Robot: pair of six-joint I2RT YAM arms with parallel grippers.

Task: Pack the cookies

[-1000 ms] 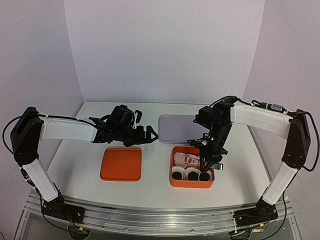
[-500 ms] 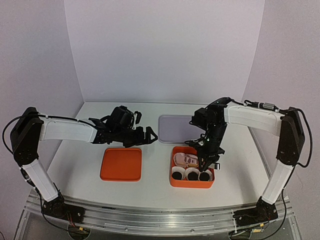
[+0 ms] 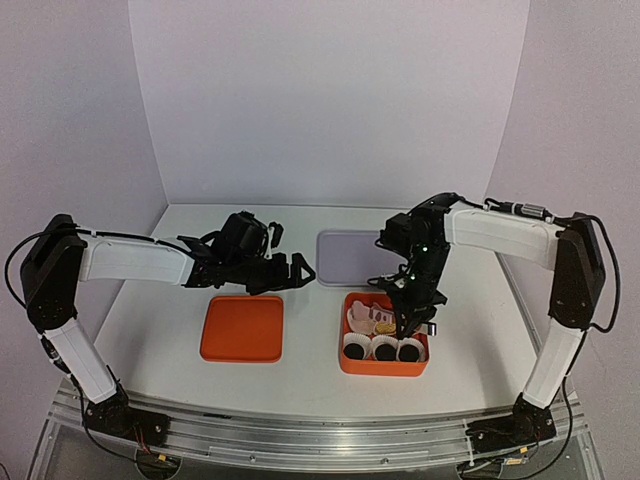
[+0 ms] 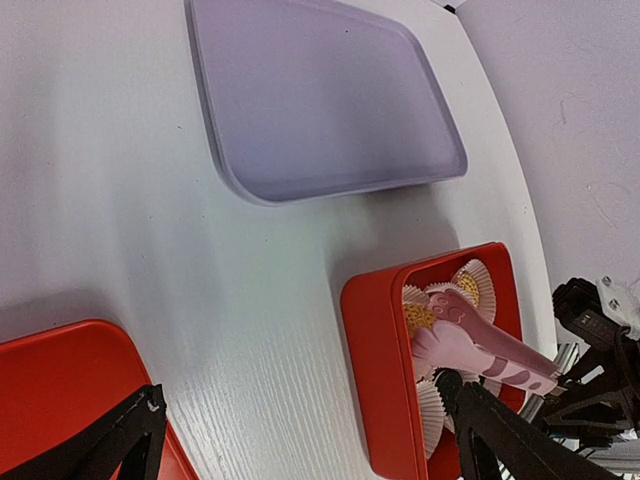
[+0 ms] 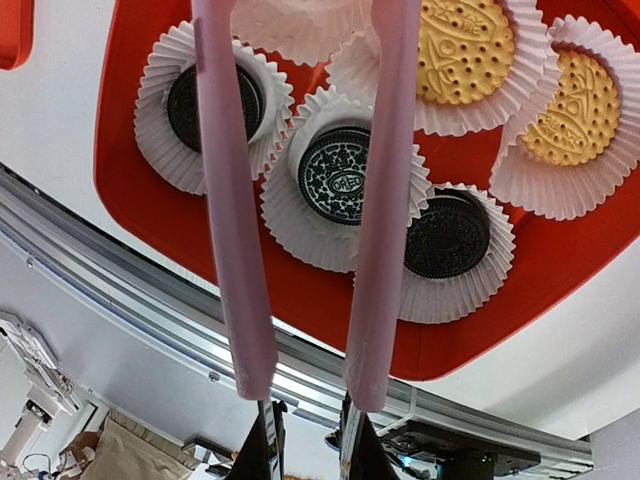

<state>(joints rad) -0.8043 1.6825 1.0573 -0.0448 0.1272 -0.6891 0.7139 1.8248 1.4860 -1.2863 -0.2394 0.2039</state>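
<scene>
From above, my left gripper hangs wide open at 1 o'clock of the orange lid. My right gripper clamps pink tongs over the orange box holding the cookies. My left wrist view puts that box at 4 o'clock and a lilac tray at 12. My right wrist view shows the tongs' arms apart and empty over three dark cookies in paper cups, with two golden ones at 2 o'clock.

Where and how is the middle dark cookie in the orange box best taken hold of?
Take the cookie by its round edge, probably from straight above, one tip of the tongs on each side. It lies flat in its paper cup, so only the edge can be pinched; the soft cup wall should give way.
</scene>
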